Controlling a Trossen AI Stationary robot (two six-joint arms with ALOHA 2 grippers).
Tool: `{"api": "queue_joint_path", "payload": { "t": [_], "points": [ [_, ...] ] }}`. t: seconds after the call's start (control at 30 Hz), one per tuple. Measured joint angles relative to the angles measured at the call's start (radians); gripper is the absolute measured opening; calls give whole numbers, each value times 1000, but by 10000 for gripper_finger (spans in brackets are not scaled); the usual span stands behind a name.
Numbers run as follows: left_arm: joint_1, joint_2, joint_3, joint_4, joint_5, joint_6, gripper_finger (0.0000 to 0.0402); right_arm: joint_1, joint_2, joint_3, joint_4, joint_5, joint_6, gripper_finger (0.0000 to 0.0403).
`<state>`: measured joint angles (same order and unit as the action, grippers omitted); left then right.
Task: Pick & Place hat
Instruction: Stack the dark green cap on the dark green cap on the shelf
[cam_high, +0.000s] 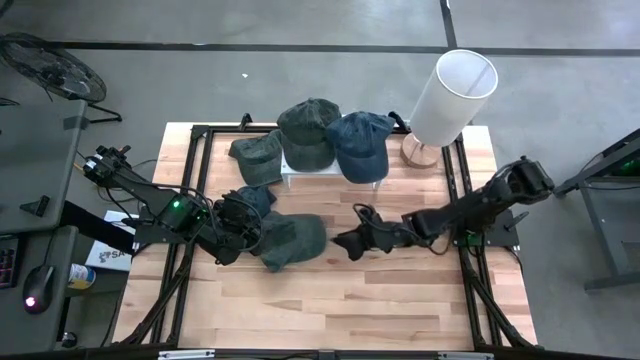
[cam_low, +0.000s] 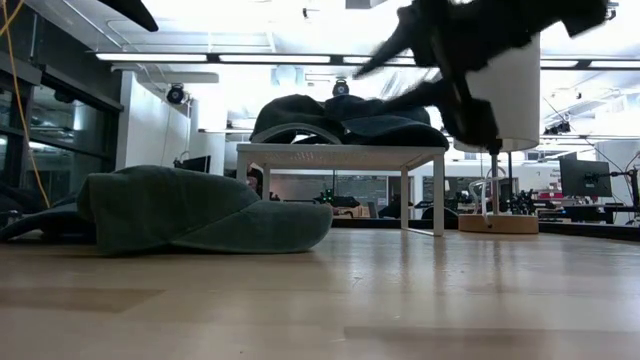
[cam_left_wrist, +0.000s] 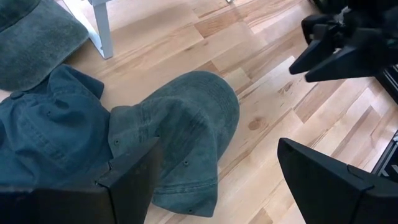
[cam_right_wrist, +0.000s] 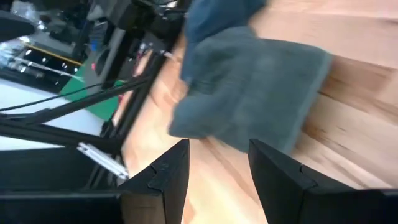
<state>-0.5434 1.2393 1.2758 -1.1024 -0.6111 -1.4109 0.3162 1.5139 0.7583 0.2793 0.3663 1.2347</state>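
Observation:
A dark green cap (cam_high: 292, 240) lies flat on the wooden table with its brim (cam_left_wrist: 208, 102) pointing to the table's right. In the low view the green cap (cam_low: 200, 210) rests on its brim and crown rim. A blue denim cap (cam_high: 256, 198) lies against it on the far left side. My left gripper (cam_high: 243, 232) is open and high over the green cap's crown; the cap (cam_left_wrist: 180, 137) lies partly below its fingers. My right gripper (cam_high: 345, 243) is open, just right of the brim and raised above the table (cam_low: 440, 60). It faces the cap (cam_right_wrist: 249, 87). My left gripper (cam_left_wrist: 217, 186) has one finger (cam_left_wrist: 130, 180) over the green cap's crown, where it meets the blue cap (cam_left_wrist: 43, 137). The other finger (cam_left_wrist: 329, 180) stands over bare wood. The first finger does not touch the cloth.
A small white stand (cam_high: 300, 172) at the far middle carries a green cap (cam_high: 308, 130) and a blue cap (cam_high: 360, 145). Another green cap (cam_high: 255, 152) lies to its left. A white cylinder (cam_high: 452, 95) on a wooden base stands far right. Bare wood runs along the near edge.

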Motion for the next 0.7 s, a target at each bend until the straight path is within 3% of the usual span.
{"api": "queue_joint_path", "payload": {
  "t": [0.17,0.33,0.7],
  "points": [
    [0,0,0,0,1,0,317,36,21,-53,37,36,41,157],
    [0,0,0,-1,2,0,317,57,125,-25,68,66,48,156],
    [0,0,0,-6,2,0,317,-4,311,48,158,36,70,156]
  ]
}}
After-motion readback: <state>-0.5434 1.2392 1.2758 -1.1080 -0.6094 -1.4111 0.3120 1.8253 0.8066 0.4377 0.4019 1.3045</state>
